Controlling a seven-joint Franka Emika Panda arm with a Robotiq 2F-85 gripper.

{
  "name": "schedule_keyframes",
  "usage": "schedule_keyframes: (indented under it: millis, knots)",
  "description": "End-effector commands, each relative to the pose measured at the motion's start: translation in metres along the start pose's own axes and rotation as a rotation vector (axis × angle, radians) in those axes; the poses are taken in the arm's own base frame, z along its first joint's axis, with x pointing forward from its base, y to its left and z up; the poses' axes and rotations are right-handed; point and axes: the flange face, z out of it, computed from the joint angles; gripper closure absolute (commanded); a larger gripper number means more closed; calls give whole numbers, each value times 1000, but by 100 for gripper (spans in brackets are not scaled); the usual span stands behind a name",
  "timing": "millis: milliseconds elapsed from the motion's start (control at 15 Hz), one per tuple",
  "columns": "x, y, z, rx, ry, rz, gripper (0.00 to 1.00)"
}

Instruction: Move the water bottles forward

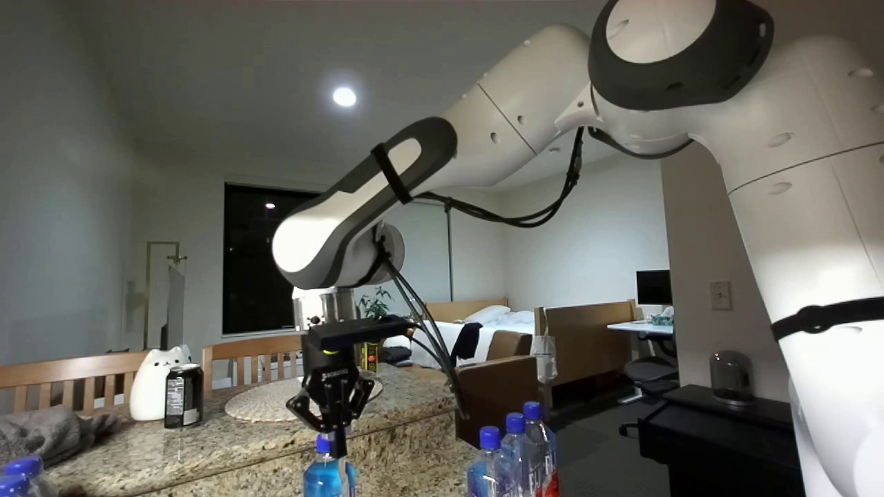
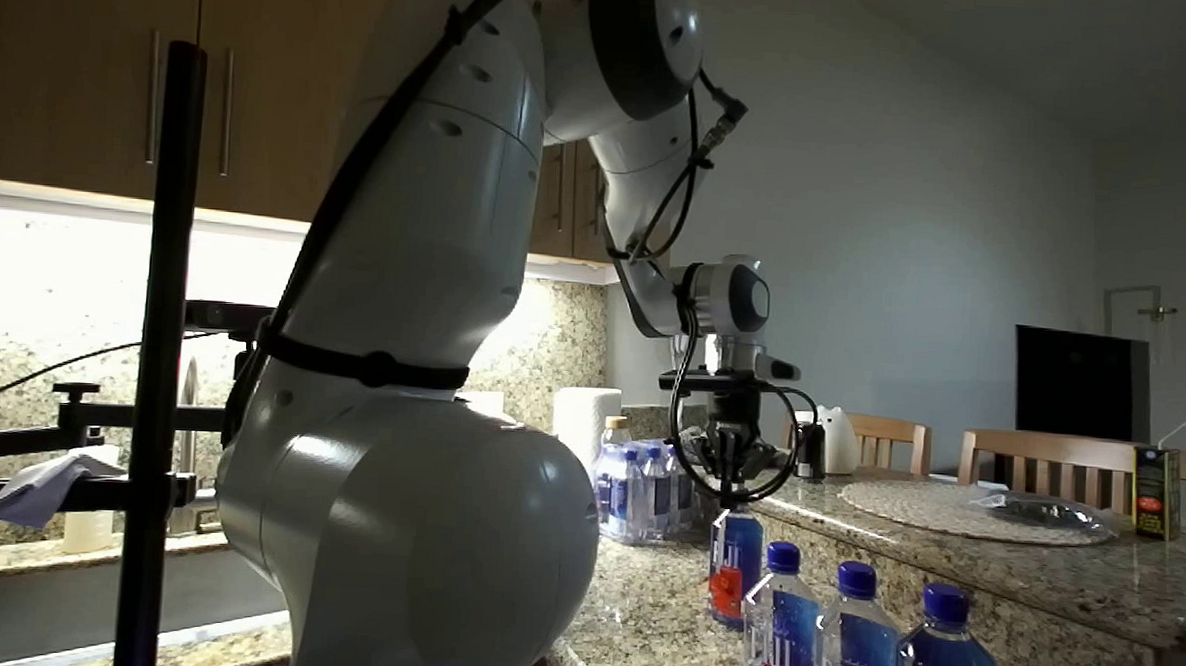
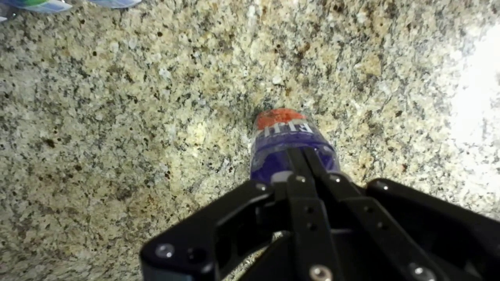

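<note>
In an exterior view: pincer (image 1: 338,445) near top of lone water bottle (image 1: 321,478); picture-right of it, three more bottles (image 1: 515,457). In an exterior view: worktop (image 2: 651,616) beneath it. In the wrist view: fingers (image 3: 299,162) together in front of it, contact uncertain.

Black can (image 1: 184,397); round woven mat (image 2: 911,509)

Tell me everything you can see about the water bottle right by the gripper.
The water bottle is clear and plastic-looking, with a blue cap, a blue FIJI label and a red patch low on one side. It stands upright on the speckled stone counter, apart from three similar bottles. The shut gripper is at its top, partly hiding it; whether they touch is unclear.
</note>
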Motion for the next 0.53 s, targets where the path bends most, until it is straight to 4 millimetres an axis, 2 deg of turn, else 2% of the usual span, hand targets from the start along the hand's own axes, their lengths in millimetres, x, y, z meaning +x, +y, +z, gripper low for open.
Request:
schedule_keyframes:
  millis: [0, 133, 467]
  knots:
    - [-7, 10, -4, 14, -10, -29, 69]
    - [-6, 12, -4, 18, -14, -41, 65]
    - [1, 15, -2, 29, -24, -108, 34]
